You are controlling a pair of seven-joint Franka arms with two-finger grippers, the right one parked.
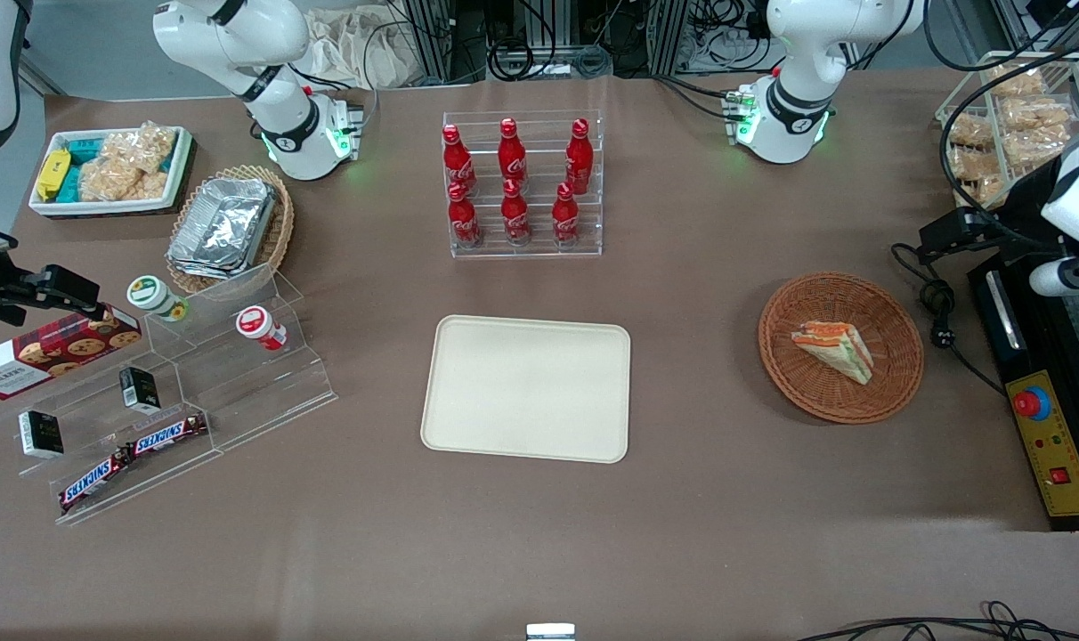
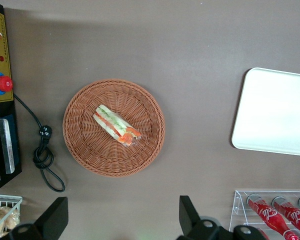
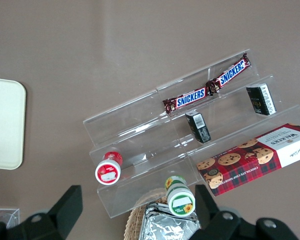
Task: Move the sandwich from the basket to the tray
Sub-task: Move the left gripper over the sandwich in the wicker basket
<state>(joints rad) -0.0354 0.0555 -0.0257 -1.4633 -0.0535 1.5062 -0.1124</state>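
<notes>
Front view: the sandwich point(image 1: 832, 350) lies in the basket point(image 1: 840, 294) toward the working arm's end of the table; the tray point(image 1: 527, 388) sits mid-table, well apart from it. Six red Coca-Cola bottles point(image 1: 515, 182) stand in a clear rack; two Snickers bars point(image 1: 133, 457) and a Walkers cookie box point(image 1: 50, 349) rest on clear steps.

Left wrist view: the gripper point(image 2: 122, 220) hangs above the table beside the basket, fingers point(image 2: 54, 217) spread wide, holding nothing.

Right wrist view: "SNICKERS" lettering is legible.

Overhead front view; two downward wrist views
</notes>
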